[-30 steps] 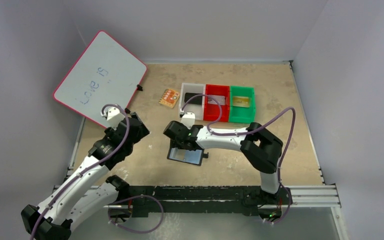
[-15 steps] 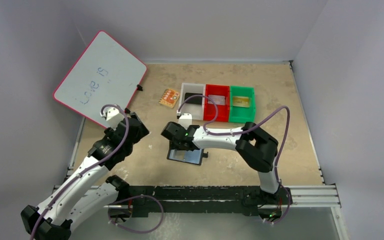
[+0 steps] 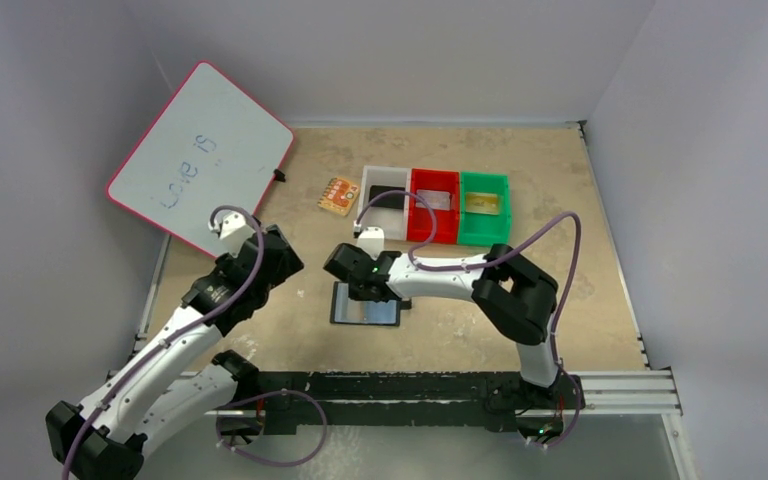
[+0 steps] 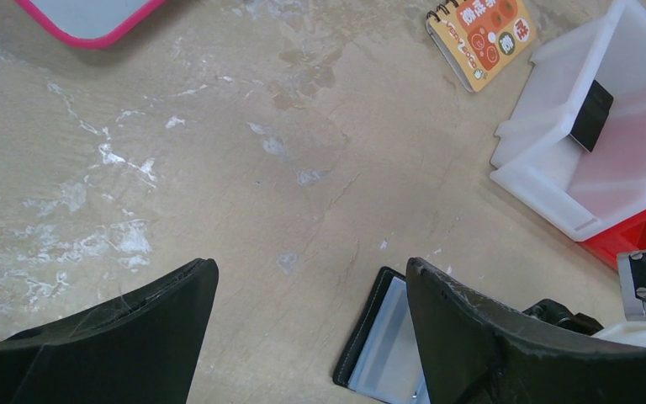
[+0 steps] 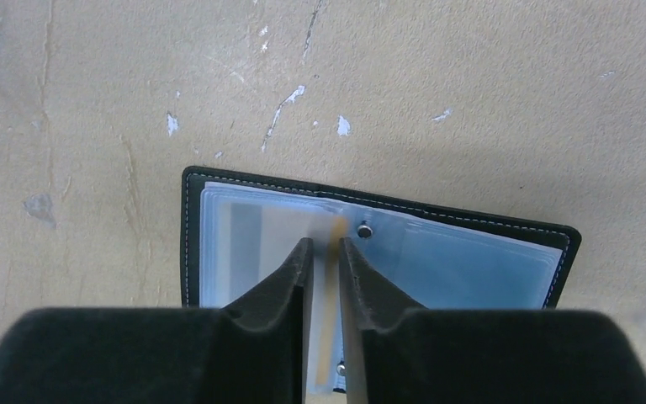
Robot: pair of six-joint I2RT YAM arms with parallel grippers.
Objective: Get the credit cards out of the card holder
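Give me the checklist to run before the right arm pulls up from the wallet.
1. Card holder open, flat on the table: ok.
2. Right gripper centred over the holder's spine: ok.
3. Fingers closed on a thin pale leaf; card or plastic sleeve: cannot tell.
4. Left gripper pinning the holder down: not ok; it is open, empty and beside the holder.
5. Grey shape under the sleeve, possibly a card: cannot tell.

Left gripper (image 4: 311,282): fingers spread wide, toward the left edge.
Right gripper (image 5: 323,252): pinched nearly shut (pointing down), mid-desk.
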